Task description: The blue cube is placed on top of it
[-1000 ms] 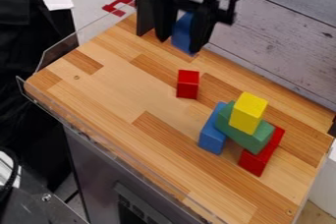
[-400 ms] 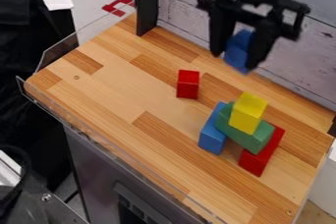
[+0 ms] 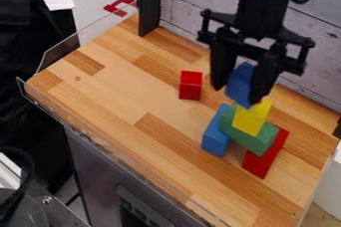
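Observation:
The black gripper (image 3: pixel 241 89) hangs over the right part of the wooden table, shut on a blue cube (image 3: pixel 240 84). That cube's lower end is in front of the upper edge of a yellow block (image 3: pixel 251 119); whether they touch I cannot tell. The yellow block stands on a green block (image 3: pixel 248 137), which lies across a blue block (image 3: pixel 215 135) at its left and a red block (image 3: pixel 265 155) at its right.
A small red block (image 3: pixel 190 85) stands on the wooden table (image 3: pixel 120 101), left of the stack. A dark post (image 3: pixel 150 2) rises at the table's back edge, beside the grey plank wall (image 3: pixel 190 2). Clear panels edge the left and front sides.
The gripper has carried the blue cube from the upper middle to the right, then brought it forward, close to the yellow block. The stack and the small red block have stayed put.

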You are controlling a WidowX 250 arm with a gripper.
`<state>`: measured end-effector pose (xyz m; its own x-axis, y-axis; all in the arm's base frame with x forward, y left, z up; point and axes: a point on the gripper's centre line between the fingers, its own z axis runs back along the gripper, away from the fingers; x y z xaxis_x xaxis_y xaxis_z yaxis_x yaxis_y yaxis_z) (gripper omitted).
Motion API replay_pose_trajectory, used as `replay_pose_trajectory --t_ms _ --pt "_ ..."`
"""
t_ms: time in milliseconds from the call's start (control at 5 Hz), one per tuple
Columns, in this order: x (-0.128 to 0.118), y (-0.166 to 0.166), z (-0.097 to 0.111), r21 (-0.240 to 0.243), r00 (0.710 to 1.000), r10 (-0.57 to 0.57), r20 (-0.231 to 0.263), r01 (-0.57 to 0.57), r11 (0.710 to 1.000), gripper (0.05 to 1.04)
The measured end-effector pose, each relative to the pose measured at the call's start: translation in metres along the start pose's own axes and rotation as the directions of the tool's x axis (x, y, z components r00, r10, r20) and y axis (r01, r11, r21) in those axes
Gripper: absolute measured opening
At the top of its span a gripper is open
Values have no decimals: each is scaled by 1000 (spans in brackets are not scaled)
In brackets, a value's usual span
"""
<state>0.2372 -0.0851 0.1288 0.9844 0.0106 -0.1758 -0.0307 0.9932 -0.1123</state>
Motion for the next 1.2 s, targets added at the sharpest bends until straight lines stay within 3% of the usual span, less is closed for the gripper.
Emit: replay_pose_trajectory --t_ms 200,1200 --pt "-1 -2 -5 7 999 3 -38 -2 1000 553" --pt "17 -1 -13 5 999 -1 -32 1 1000 553"
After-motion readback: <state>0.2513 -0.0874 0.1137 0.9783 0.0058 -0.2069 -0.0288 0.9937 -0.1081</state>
